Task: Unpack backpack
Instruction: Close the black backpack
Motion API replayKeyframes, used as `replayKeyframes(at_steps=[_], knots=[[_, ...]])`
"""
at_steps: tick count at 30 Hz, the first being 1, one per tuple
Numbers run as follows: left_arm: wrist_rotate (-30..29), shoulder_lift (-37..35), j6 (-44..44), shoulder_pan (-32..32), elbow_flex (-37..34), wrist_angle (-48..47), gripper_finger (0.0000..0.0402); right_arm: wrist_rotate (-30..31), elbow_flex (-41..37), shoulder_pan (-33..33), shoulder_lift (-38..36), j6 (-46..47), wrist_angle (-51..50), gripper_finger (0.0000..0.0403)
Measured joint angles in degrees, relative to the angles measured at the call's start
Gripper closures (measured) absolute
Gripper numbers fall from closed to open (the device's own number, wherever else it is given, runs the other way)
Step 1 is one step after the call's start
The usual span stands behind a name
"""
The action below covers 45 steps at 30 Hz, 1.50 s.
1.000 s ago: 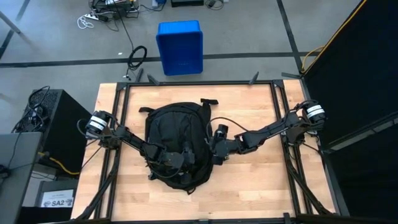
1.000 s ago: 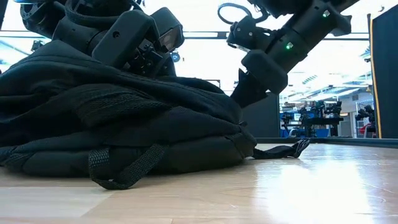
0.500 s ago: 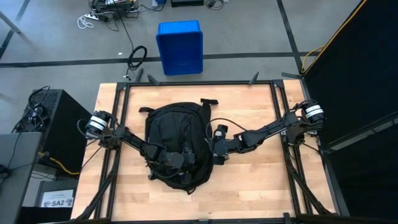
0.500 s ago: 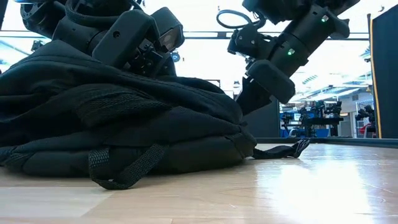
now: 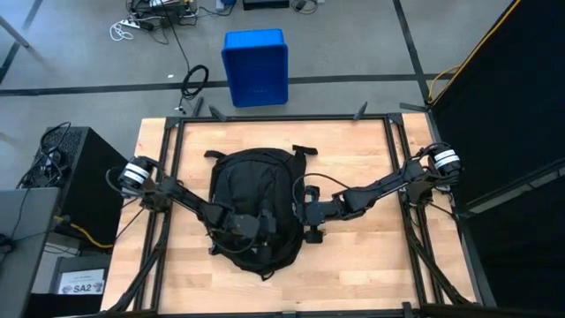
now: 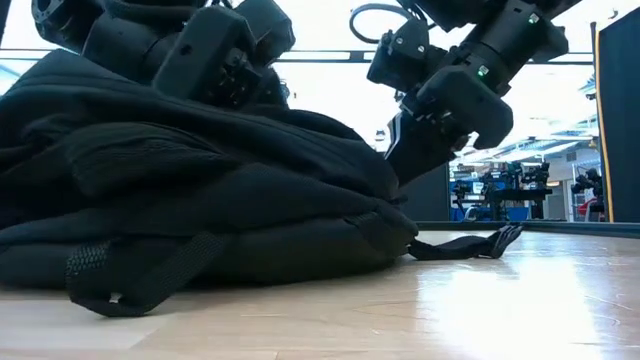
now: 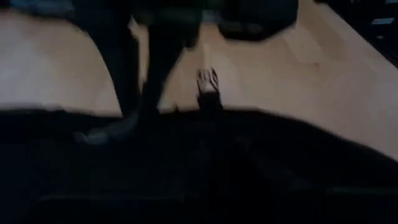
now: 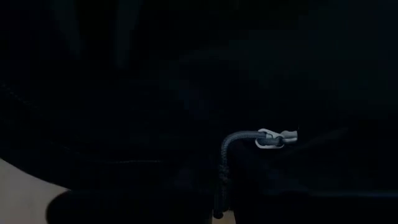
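The backpack (image 5: 253, 205) lies mid-counter (image 5: 353, 265). The right gripper (image 5: 298, 212), jaws closed, presses its right edge, seemingly pinching fabric near a zipper pull (image 8: 273, 138). The left gripper (image 5: 265, 225) rests on top; its jaws are nearly closed.

Both my arms are dark, jointed links with a pale silver-white cylinder at each shoulder, left arm (image 5: 177, 196) and right arm (image 5: 388, 184). I see a thin black cable looping off the right wrist, and a small green light glows on its boxy black housing (image 6: 470, 90).
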Motion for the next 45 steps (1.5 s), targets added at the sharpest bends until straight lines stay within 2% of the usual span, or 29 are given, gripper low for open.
replayKeyframes(at_steps=[5,15,20,26,36,45], knots=[[-2.44,-2.45,4.92,0.14,0.04,2.00,0.0339,1.37,0.00,0.51,0.00,-0.28,0.07,0.0401],[-3.09,-2.95,4.07,4.78,0.04,-0.70,0.0249,1.55,0.00,0.79,-0.60,-0.22,2.52,0.0402],[-2.69,-2.91,6.44,4.94,1.14,-2.55,0.0236,1.62,0.00,1.71,-3.29,-0.21,2.16,0.0402],[-2.74,-1.18,8.80,5.12,5.39,-7.12,0.0236,1.72,0.00,3.24,-6.75,0.59,3.12,0.0402],[-4.45,4.26,11.95,5.25,10.69,-7.51,0.0243,1.86,0.00,3.92,-6.62,0.68,1.98,0.0403],[-5.16,4.64,11.79,5.14,10.71,-9.25,0.0338,3.27,0.00,3.92,-6.62,1.17,-1.01,0.0403]])
